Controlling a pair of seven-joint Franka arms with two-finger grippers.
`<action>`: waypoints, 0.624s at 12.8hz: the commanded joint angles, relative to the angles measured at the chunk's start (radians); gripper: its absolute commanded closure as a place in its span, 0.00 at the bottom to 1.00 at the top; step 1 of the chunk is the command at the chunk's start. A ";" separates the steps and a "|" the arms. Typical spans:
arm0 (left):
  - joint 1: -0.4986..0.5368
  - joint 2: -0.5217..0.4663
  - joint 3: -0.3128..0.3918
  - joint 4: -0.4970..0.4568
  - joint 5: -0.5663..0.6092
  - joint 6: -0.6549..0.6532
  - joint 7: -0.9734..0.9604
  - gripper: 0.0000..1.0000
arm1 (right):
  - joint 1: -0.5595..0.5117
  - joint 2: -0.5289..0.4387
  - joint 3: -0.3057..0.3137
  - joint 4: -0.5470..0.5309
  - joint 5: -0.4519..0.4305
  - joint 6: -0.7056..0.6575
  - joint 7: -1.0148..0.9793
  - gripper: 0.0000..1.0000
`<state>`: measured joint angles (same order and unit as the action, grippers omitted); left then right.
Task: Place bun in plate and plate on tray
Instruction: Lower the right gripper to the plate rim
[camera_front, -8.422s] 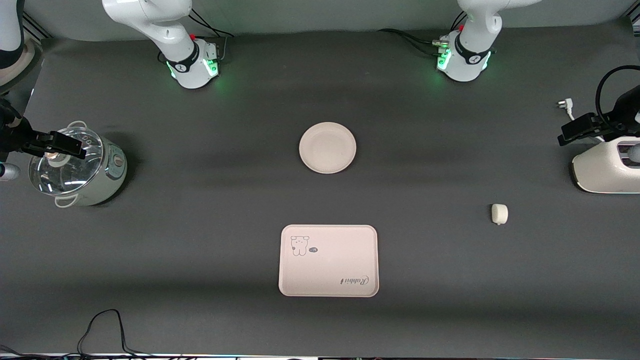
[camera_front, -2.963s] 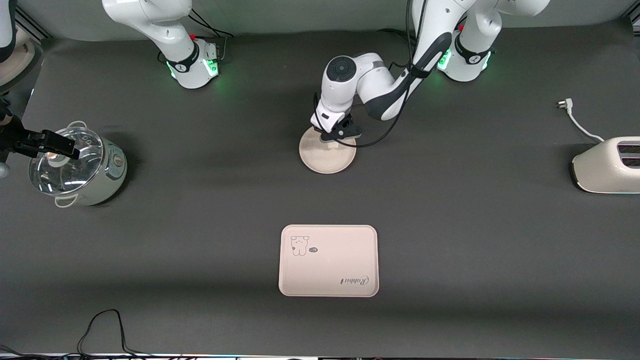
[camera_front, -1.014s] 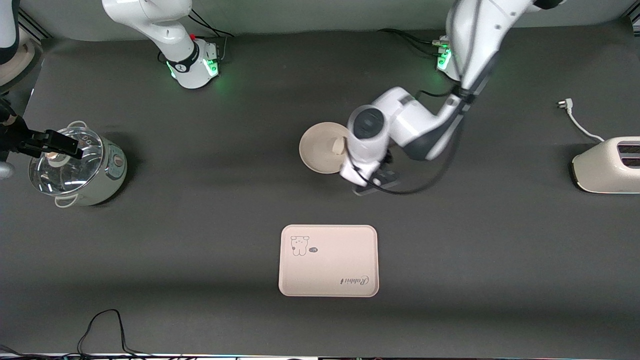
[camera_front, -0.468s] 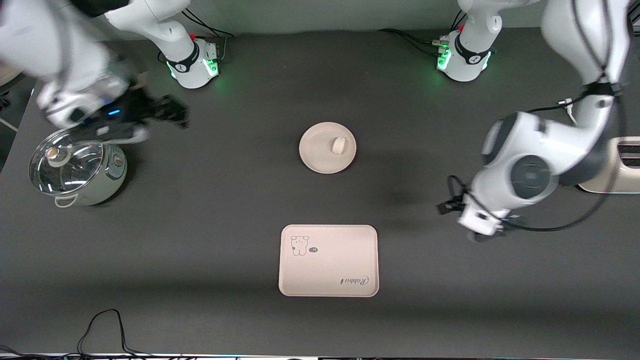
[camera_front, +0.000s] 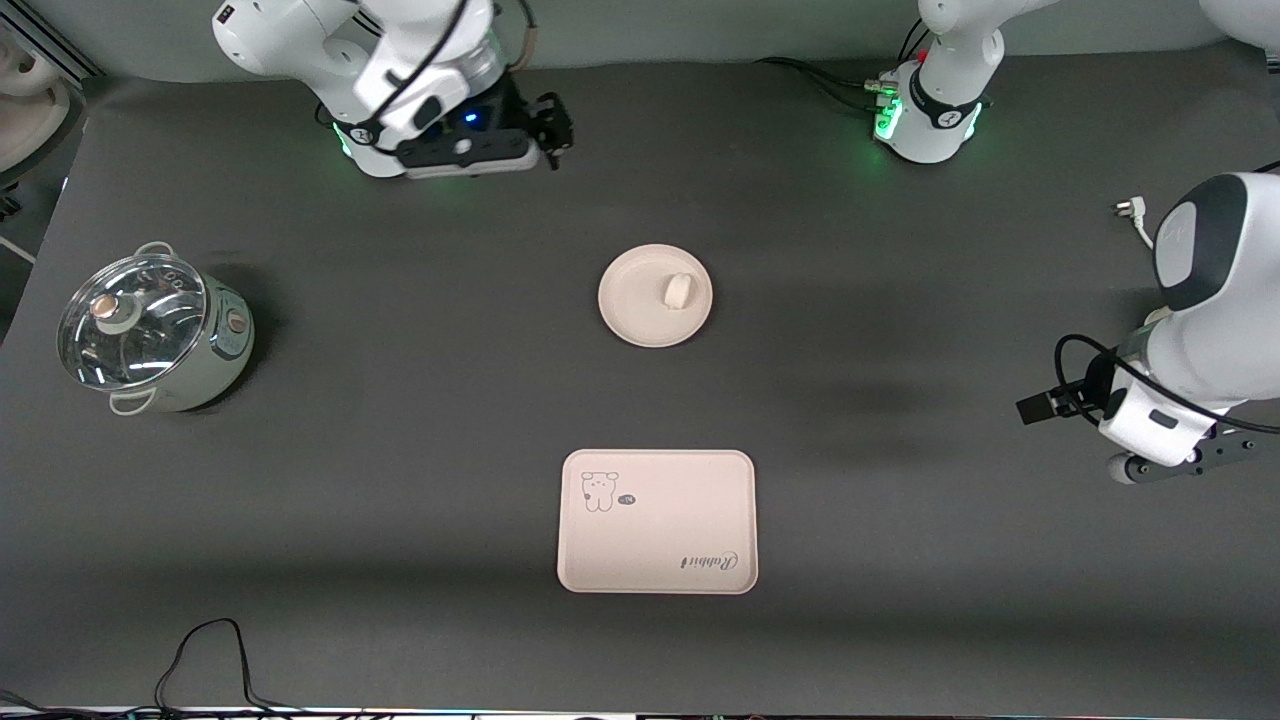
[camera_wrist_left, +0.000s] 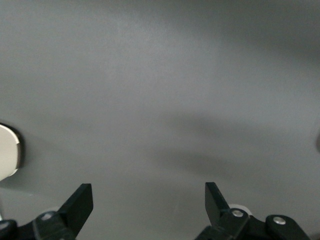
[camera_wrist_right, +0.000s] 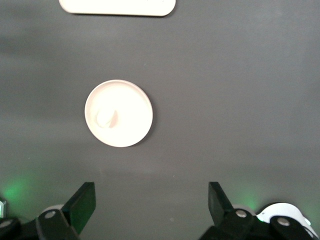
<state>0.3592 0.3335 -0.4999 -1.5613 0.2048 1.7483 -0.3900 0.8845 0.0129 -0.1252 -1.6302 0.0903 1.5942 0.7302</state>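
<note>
White bun (camera_front: 677, 291) in plate (camera_front: 630, 312) (long axis toward camera).

There was one bun (camera_front: 677, 291), one plate (camera_front: 630, 310) and one tray (camera_front: 660, 545). There was one pot (camera_front: 150, 340) with a glass lid. There were two robot arms, each with one gripper: left gripper (camera_wrist_left: 149, 202), right gripper (camera_wrist_right: 152, 201).

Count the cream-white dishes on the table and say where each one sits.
2: the round plate mid-table with the bun in it, and the rectangular tray nearer the front camera.
</note>
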 joint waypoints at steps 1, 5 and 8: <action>0.056 -0.054 -0.003 -0.014 -0.013 -0.052 0.087 0.00 | 0.039 0.035 -0.014 -0.008 0.009 0.062 0.038 0.00; -0.131 -0.164 0.311 -0.023 -0.146 -0.124 0.296 0.00 | 0.060 0.030 -0.013 -0.187 0.011 0.270 0.034 0.00; -0.195 -0.253 0.386 -0.036 -0.182 -0.182 0.323 0.00 | 0.062 0.016 -0.014 -0.398 0.017 0.508 0.023 0.00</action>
<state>0.2149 0.1607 -0.1523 -1.5625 0.0452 1.5966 -0.0830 0.9286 0.0687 -0.1258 -1.8792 0.0918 1.9587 0.7492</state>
